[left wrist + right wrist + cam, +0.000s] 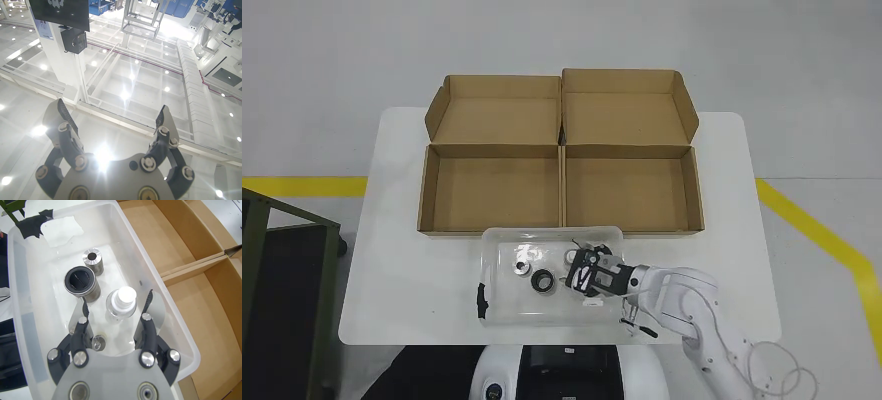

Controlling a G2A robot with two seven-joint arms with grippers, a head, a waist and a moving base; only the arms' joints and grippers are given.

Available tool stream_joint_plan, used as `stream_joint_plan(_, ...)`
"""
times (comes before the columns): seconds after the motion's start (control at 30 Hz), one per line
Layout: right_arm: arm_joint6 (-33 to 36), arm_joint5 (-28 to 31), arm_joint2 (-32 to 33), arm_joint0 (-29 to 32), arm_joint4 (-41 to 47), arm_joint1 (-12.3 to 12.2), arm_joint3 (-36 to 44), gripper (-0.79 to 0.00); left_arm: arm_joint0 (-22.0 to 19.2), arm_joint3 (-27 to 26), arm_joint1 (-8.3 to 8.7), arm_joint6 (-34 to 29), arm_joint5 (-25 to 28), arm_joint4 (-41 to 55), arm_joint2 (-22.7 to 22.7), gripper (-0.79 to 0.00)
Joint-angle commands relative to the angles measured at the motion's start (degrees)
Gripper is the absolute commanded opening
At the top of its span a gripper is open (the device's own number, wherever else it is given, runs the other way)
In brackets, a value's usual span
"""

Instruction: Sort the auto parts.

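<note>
A clear plastic bin (504, 238) at the table's front holds the parts. In it stand a black-rimmed linear bearing (81, 282), a small silver cylinder (93, 261) with a dark bore, and a clear part with a white cap (123, 296). My right gripper (117, 300) is open inside the bin, its fingers on either side of the white-capped part and not touching it. A small silver part (98, 344) lies beneath the gripper's base. From above, the right gripper (587, 272) is at the bin's right half, with the bearing (541, 282) to its left. My left gripper (112, 105) is open, empty and aimed at the ceiling.
Two open cardboard boxes (492, 192) (627, 192) sit side by side just behind the bin, lids folded back. Black tape (32, 226) and a white paper scrap (60, 232) are stuck on the bin's end wall. A green cart (282, 290) stands left of the table.
</note>
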State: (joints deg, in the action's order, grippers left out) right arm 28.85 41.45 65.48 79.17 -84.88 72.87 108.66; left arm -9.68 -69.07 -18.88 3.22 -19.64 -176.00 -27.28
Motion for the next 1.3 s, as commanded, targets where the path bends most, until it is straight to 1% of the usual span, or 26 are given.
stream_joint_plan(0.0,-0.09,-0.45,-0.25,-0.33,-0.13,-0.04,-0.41,-0.413,0.0,0.0,0.0,0.0,0.0,0.0,0.0,0.0)
stream_joint_plan(0.03,-0.15,-0.6,-0.37,-0.46,-0.17,-0.07,-0.56,-0.431,0.0,0.0,0.0,0.0,0.0,0.0,0.0,0.0)
stream_joint_plan(0.07,-0.24,-0.79,-0.44,-0.57,-0.15,-0.1,-0.7,-0.431,0.0,0.0,0.0,0.0,0.0,0.0,0.0,0.0)
stream_joint_plan(0.13,-0.28,-0.97,-0.58,-0.72,-0.23,-0.18,-0.76,-0.514,0.0,0.0,0.0,0.0,0.0,0.0,0.0,0.0)
stream_joint_plan(0.17,-0.29,-1.03,-0.58,-0.74,-0.36,-0.24,-0.64,-0.576,0.0,0.0,0.0,0.0,0.0,0.0,0.0,0.0)
stream_joint_plan(0.23,-0.44,-0.94,-0.49,-0.62,-0.52,-0.39,-0.03,-0.727,0.0,0.0,0.0,0.0,0.0,0.0,0.0,0.0)
stream_joint_plan(0.27,-0.55,-0.79,-0.42,-0.4,-0.47,-0.47,0.48,-0.785,0.0,0.0,0.0,0.0,0.0,0.0,0.0,0.0)
stream_joint_plan(0.5,-1.18,1.19,0.49,1.99,-1.01,-1.29,6.04,-0.785,0.0,0.0,0.0,0.0,0.0,0.0,0.0,0.0)
stream_joint_plan(0.67,-2.81,2.24,1.41,3.82,-0.9,-1.86,10.14,-0.785,0.0,0.0,0.0,0.0,0.0,0.0,0.0,0.0)
stream_joint_plan(0.83,-7.57,3.64,1.73,4.36,2.42,-2.17,10.79,-0.785,0.0,0.0,0.0,0.0,0.0,0.0,0.0,0.0)
stream_joint_plan(0.87,-9.13,4.68,1.68,4.19,4.54,-2.2,9.82,-0.785,0.0,0.0,0.0,0.0,0.0,0.0,0.0,0.0)
stream_joint_plan(1.0,-11.7,6.47,1.66,1.85,9.67,-2.23,7.15,-0.785,0.0,0.0,0.0,0.0,0.0,0.0,0.0,0.0)
stream_joint_plan(1.13,-13.71,7.05,0.58,-0.74,13.7,-2.09,6.12,-0.785,0.0,0.0,0.0,0.0,0.0,0.0,0.0,0.0)
stream_joint_plan(1.27,-15.44,6.32,-0.36,-3.01,17.59,-1.89,6.35,-0.785,0.0,0.0,0.0,0.0,0.0,0.0,0.0,0.0)
